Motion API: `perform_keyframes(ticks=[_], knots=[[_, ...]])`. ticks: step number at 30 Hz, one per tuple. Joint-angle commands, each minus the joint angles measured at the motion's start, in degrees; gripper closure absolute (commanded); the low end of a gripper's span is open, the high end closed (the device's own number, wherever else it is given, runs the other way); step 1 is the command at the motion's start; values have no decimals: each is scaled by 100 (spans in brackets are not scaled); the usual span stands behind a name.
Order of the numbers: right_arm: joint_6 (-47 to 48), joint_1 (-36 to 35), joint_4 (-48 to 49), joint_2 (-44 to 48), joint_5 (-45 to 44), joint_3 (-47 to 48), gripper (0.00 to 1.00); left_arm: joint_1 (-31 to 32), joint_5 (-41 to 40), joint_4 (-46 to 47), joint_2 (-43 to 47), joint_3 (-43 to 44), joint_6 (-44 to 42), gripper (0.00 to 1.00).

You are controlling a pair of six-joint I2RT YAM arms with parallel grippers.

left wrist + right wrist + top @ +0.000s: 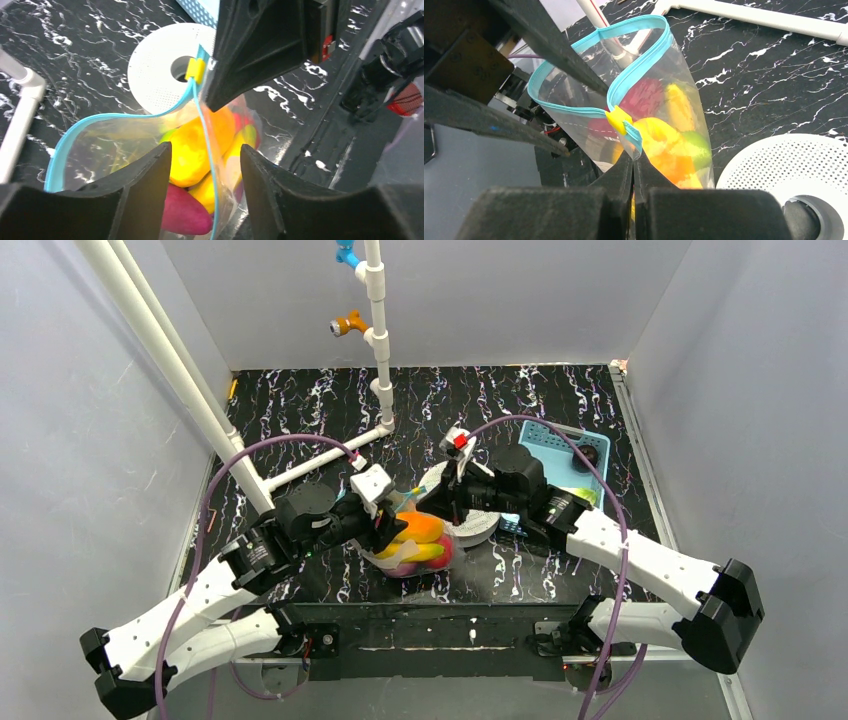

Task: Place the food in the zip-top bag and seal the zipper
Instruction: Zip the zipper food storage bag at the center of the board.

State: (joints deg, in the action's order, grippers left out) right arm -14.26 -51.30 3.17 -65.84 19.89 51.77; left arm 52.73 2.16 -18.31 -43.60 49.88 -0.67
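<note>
1. The bag (569, 107) sits mid-tabletop (774, 75), with a white disc (784, 165) just beside it at 2 o'clock and the basket (545, 440) further out the same way. The food (664, 145) is inside. The zipper (644, 62) gapes in a wide loop, so the sealing is not done.
2. The right hand (633, 165) is pinched shut on the bag's corner, just under the yellow slider (618, 120). The pinch is thin and on slick film, so a hard pull could slide the corner out and let the bag slump.
3. The left hand (205, 150) is about half open, straddling the bag's side and holding nothing. If it closes where it is, it would likely clamp only one strip of the zipper, and the mouth would stay open.
4. The slider sits at the right hand's end. A pull along the strip with no firm counter-hold at the far end, at 10 o'clock, would probably drag the whole bag instead of closing it.
5. The food is piled high near the mouth. Tilting the bag towards the open loop could roll a piece out, or a piece could jam between the two strips.
</note>
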Motion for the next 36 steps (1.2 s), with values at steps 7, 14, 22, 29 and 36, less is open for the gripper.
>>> perform_keyframes(ticks=[7, 14, 22, 29, 36], knots=[[133, 284, 23, -49, 1383, 184, 99, -2, -376, -366, -547, 1146, 106, 21], [108, 364, -35, 48, 1450, 111, 99, -506, 1205, -624, -1094, 1412, -203, 11], [101, 459, -35, 152, 1536, 44, 99, -1358, 2665, -764, -1324, 1174, -225, 27], [38, 525, 24, 147, 1576, 57, 94, -1361, 2737, -909, -1314, 1129, -261, 70], [-250, 563, 364, -104, 2059, 106, 66, -1356, 2691, -705, -1176, 1009, -73, 98]])
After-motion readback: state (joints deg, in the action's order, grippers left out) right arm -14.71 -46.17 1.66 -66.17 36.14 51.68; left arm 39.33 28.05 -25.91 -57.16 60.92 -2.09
